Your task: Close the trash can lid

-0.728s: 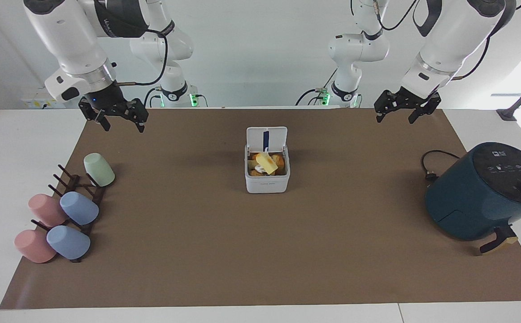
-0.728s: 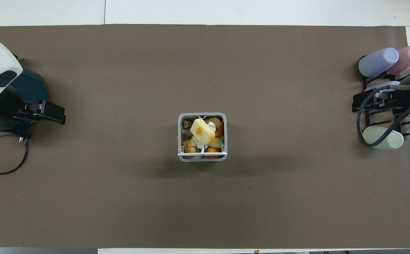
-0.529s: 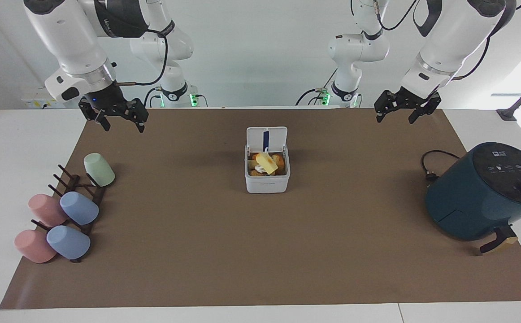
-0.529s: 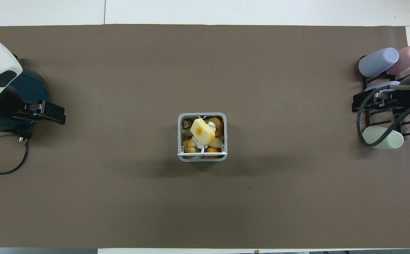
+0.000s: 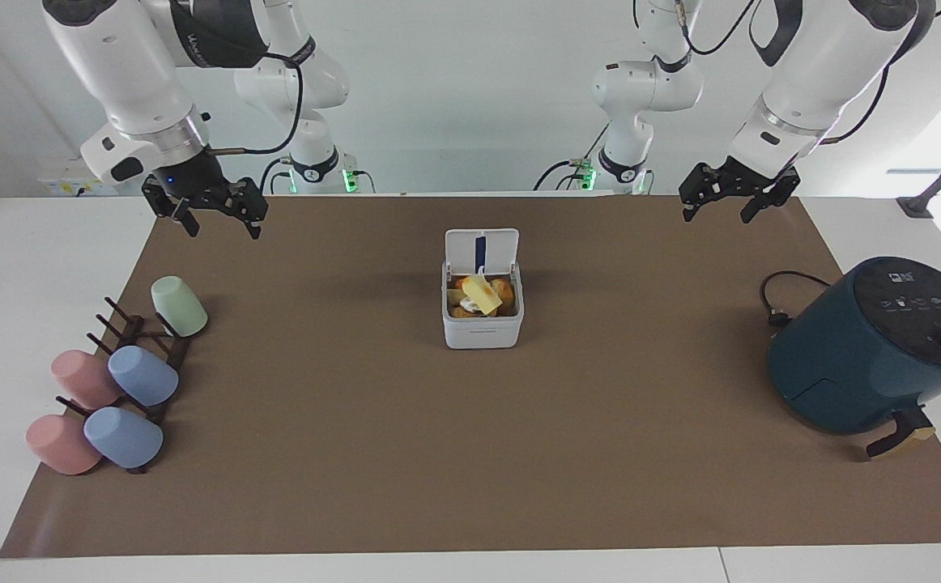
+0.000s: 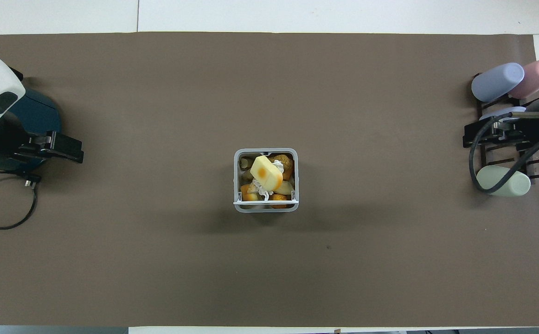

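The small white trash can [image 5: 483, 330] stands in the middle of the brown mat; it also shows in the overhead view [image 6: 236, 185]. Its lid [image 5: 482, 248] stands upright and open on the side nearer the robots, dark blue strip facing out; from overhead it shows edge-on [image 6: 265, 202]. The can is full of food scraps, with a yellow block [image 5: 481, 296] on top. My left gripper [image 5: 715, 215] hangs open and empty, high over the mat's left arm end. My right gripper [image 5: 224, 231] hangs open and empty, high over the right arm end. Both are well apart from the can.
A dark teal air fryer [image 5: 867, 348] with a black cord [image 5: 777, 298] sits at the left arm's end. A dark rack with several pastel cups [image 5: 142, 376] sits at the right arm's end. The brown mat [image 5: 470, 453] covers most of the table.
My left gripper has drifted slightly toward the left arm's end of the table. The right gripper, the can and the lid have not moved.
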`<action>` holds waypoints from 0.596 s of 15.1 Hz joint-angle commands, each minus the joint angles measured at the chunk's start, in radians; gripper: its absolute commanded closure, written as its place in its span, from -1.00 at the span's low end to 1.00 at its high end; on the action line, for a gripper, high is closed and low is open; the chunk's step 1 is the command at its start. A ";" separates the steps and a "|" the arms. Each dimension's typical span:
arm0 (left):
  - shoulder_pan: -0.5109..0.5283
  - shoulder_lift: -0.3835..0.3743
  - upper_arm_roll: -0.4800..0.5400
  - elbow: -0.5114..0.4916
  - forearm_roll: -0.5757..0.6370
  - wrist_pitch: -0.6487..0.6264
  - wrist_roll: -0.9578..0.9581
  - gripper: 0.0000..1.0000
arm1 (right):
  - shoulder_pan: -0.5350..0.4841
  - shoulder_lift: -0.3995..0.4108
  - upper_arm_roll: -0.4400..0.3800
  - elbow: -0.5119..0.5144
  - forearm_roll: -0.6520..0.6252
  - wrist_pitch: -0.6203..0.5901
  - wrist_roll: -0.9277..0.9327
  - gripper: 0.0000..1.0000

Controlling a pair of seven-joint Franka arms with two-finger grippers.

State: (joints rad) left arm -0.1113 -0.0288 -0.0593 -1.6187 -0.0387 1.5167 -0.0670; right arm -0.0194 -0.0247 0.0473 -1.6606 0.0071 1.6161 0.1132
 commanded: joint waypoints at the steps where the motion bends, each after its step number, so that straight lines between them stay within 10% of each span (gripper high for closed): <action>1: -0.005 -0.031 -0.010 -0.035 0.016 0.017 0.006 -1.00 | -0.016 -0.001 0.011 0.001 -0.006 -0.004 -0.009 -1.00; 4: -0.068 -0.039 -0.014 -0.052 0.013 0.042 -0.029 -0.95 | -0.016 -0.001 0.011 -0.001 -0.006 -0.004 -0.007 -1.00; 6: -0.163 -0.054 -0.014 -0.096 0.013 0.066 -0.121 0.61 | -0.016 -0.001 0.011 -0.001 -0.007 -0.004 -0.007 -1.00; 7: -0.222 -0.065 -0.014 -0.128 0.013 0.085 -0.173 1.00 | -0.016 -0.001 0.011 -0.001 -0.006 -0.004 -0.009 -1.00; 9: -0.306 -0.079 -0.016 -0.179 0.005 0.117 -0.270 1.00 | -0.016 -0.001 0.011 -0.001 -0.007 -0.004 -0.009 -1.00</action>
State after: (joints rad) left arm -0.3350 -0.0498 -0.0871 -1.6971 -0.0391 1.5767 -0.2554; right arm -0.0194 -0.0247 0.0473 -1.6606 0.0071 1.6161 0.1132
